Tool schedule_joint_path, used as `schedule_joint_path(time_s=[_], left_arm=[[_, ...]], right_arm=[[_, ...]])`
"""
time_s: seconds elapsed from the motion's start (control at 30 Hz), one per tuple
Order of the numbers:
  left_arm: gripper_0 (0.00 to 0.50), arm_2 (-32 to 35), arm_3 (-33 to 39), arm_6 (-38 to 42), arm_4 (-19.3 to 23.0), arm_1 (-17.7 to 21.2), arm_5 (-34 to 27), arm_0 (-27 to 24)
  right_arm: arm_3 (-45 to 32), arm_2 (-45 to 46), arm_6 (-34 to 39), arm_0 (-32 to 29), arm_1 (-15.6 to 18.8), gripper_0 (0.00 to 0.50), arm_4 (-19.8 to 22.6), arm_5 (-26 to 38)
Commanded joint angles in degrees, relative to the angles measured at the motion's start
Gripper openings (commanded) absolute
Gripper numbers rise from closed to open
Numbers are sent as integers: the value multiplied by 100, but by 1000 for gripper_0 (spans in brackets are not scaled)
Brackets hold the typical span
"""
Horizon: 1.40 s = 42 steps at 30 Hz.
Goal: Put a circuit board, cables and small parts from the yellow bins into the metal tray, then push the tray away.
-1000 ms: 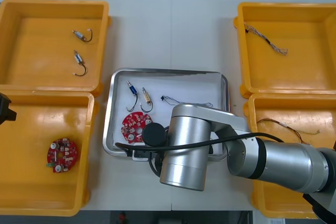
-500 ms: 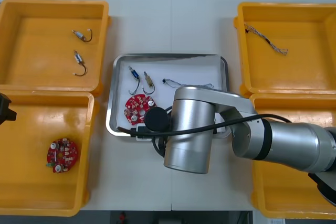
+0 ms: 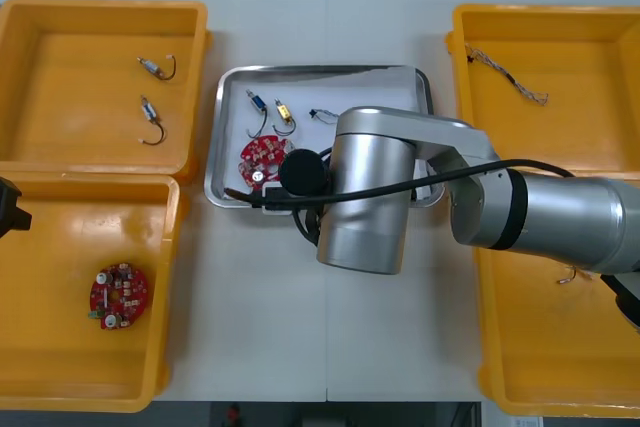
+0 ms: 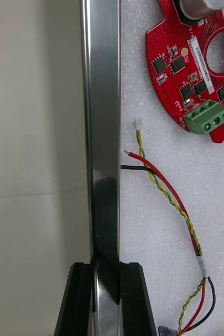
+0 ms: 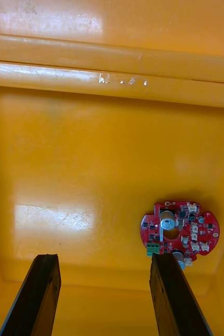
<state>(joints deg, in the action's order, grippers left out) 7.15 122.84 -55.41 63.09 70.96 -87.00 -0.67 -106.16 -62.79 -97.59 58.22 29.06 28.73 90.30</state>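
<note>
Pinching metal tray (image 4: 102, 105) rim, right hand (image 4: 105, 266) outstretched, left hand (image 5: 104, 258) spread, parked

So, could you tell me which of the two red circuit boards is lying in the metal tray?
The board by the right gripper, which is shut on the rim of the metal tray; the other board lies in the near left yellow bin.
</note>
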Motion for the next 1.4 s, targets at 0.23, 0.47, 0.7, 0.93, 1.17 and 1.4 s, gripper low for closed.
schedule_joint_path(time_s=[0.23, 0.47, 0.7, 0.93, 1.17, 1.4], left_arm=[[500, 164, 135, -242, -60, 261, 60, 103], [500, 164, 135, -242, -60, 261, 60, 103], [500, 164, 135, -242, -60, 261, 60, 103], [500, 164, 135, -242, -60, 261, 60, 103], [500, 164, 135, -242, -60, 261, 60, 103], [500, 164, 135, -242, -60, 261, 60, 103]], right_arm=[[702, -58, -190, 735, 100, 0, 45, -355], [1186, -67, -392, 990, 56, 0, 54, -593], [1924, -67, -629, 1166, 47, 0, 229, -1586], [2416, -58, -902, 1306, 56, 0, 229, -2298], [2759, -67, -1113, 1385, -5, 0, 221, -2772], [3040, -67, -1280, 1403, -32, 0, 203, -3264]])
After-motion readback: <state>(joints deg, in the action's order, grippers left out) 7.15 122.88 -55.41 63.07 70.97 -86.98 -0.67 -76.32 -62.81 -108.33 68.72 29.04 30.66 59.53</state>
